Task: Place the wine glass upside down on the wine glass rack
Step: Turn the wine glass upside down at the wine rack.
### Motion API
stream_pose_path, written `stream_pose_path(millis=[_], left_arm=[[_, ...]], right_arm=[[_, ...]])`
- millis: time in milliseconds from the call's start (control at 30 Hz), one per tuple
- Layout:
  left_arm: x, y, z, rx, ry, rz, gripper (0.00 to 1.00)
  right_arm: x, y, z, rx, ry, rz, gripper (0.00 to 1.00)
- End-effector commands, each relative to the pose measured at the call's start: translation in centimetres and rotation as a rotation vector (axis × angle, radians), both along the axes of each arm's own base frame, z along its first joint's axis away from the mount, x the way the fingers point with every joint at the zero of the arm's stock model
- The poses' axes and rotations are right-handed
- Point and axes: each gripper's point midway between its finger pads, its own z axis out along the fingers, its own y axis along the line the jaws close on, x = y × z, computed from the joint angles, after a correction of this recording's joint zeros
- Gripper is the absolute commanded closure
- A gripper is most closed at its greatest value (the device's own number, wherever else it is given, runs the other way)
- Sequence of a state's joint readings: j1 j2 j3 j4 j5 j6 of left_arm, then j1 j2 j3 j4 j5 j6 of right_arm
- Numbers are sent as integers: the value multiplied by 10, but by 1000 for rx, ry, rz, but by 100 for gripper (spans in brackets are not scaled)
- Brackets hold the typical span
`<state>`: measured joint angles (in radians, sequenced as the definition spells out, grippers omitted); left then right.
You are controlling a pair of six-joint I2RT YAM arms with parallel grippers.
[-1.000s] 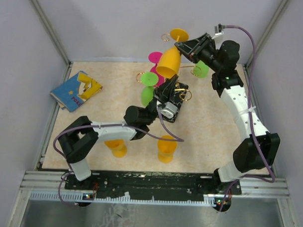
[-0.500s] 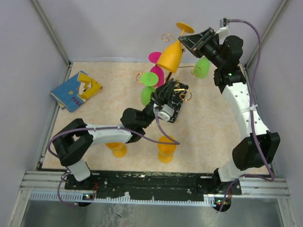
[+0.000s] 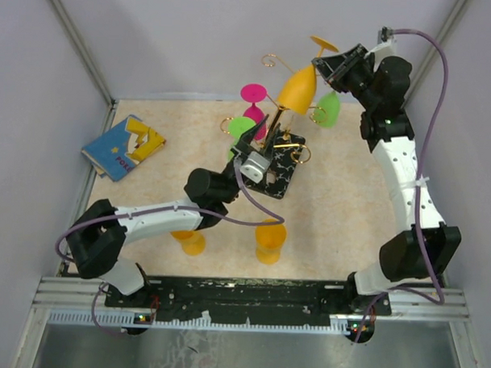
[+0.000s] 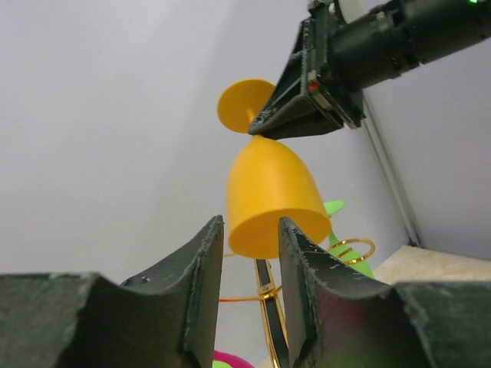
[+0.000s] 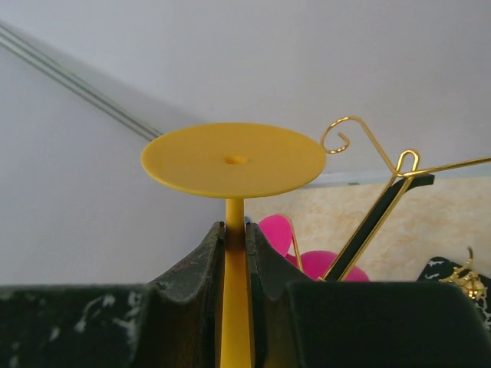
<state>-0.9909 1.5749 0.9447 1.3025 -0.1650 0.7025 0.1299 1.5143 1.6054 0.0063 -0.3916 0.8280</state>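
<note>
My right gripper (image 3: 322, 64) is shut on the stem of a yellow-orange wine glass (image 3: 297, 90), held upside down and tilted high above the wine glass rack (image 3: 280, 171), a gold wire stand on a black marbled base. In the right wrist view the fingers (image 5: 235, 226) pinch the stem just under the round foot (image 5: 234, 159). My left gripper (image 3: 259, 129) is open beside the rack's pole, pointing up. The left wrist view shows the glass bowl (image 4: 270, 195) above its parted fingers (image 4: 249, 222), with the rack's pole (image 4: 265, 299) seen through the gap.
One pink glass and green glasses (image 3: 329, 111) hang on the rack. Two orange glasses (image 3: 269, 237) (image 3: 191, 240) stand on the table near the front. A blue and yellow book (image 3: 123, 146) lies at the left. Grey walls close in the back and sides.
My right gripper has carried the glass up and to the right, away from the rack's middle. My left gripper has parted its fingers and shifted a little left.
</note>
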Motion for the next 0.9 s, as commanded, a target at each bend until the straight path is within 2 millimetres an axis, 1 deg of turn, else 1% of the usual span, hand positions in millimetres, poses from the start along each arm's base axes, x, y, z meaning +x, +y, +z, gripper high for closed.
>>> stream_pose_path(millis=[0,100,167,233,300,433,567,633,667,700,733,767,867], left_arm=[[0,11,45,-84,54,-28,58],[12,14,62,-83,113,-24,56],[21,20,75,-88,146,-14,56],[29,27,82,-103,169,-7,55],[37,35,86,-110,183,1,55],[51,47,91,-125,200,12,54],[63,64,100,-151,217,9,53],[70,70,105,-152,241,6,50],[74,73,110,-155,255,6,49],[77,77,120,-163,256,3,48],[79,80,124,-162,260,2,46],[82,84,128,-161,260,4,44],[83,91,136,-138,247,8,38]], right_arm=[[-38,-26,62,-98,-198,-106,92],[-51,-40,66,-183,-215,-170,95],[-66,-46,69,-256,-247,-187,96],[-78,-51,67,-313,-253,-203,99],[-88,-57,58,-365,-240,-218,100],[-104,-71,29,-452,-182,-261,100],[-112,-81,-7,-479,-108,-298,100],[-114,-81,-26,-463,-77,-293,100],[-114,-80,-36,-452,-65,-287,100],[-114,-78,-45,-437,-55,-278,100],[-112,-75,-61,-436,-42,-259,100],[-110,-73,-69,-437,-47,-251,100],[-105,-71,-82,-443,-91,-245,100]])
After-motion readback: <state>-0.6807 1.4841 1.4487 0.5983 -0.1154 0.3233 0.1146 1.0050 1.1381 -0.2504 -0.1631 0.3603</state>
